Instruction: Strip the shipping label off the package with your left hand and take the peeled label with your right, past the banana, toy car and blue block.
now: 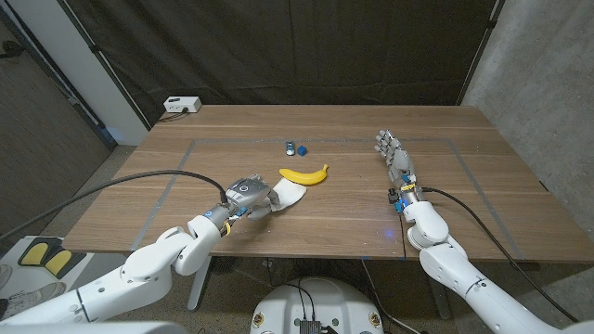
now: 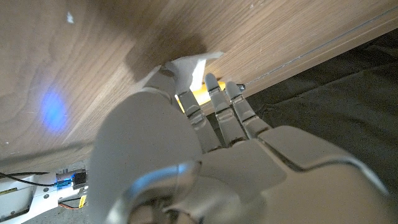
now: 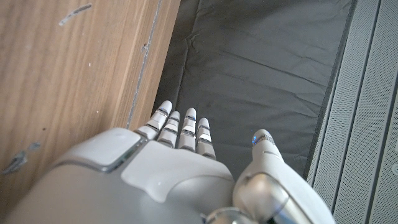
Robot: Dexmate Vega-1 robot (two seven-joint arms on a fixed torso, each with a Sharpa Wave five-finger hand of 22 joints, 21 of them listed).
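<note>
A flat white package [image 1: 290, 194] lies in the middle of the table, just in front of the yellow banana [image 1: 304, 174]. My left hand [image 1: 247, 198] grips its left end. In the left wrist view the fingers [image 2: 219, 106] curl over the white sheet [image 2: 186, 67], whose corner stands off the wood and casts a shadow. I cannot tell the label apart from the package. My right hand [image 1: 394, 158] is at the right of the table, open, fingers straight and pointing away from me, holding nothing.
A small toy car [image 1: 290, 147] and a blue block [image 1: 302, 148] sit side by side behind the banana. A white box [image 1: 181, 105] rests at the table's far left corner. Grey tape lines [image 1: 176, 178] mark a rectangle on the wood.
</note>
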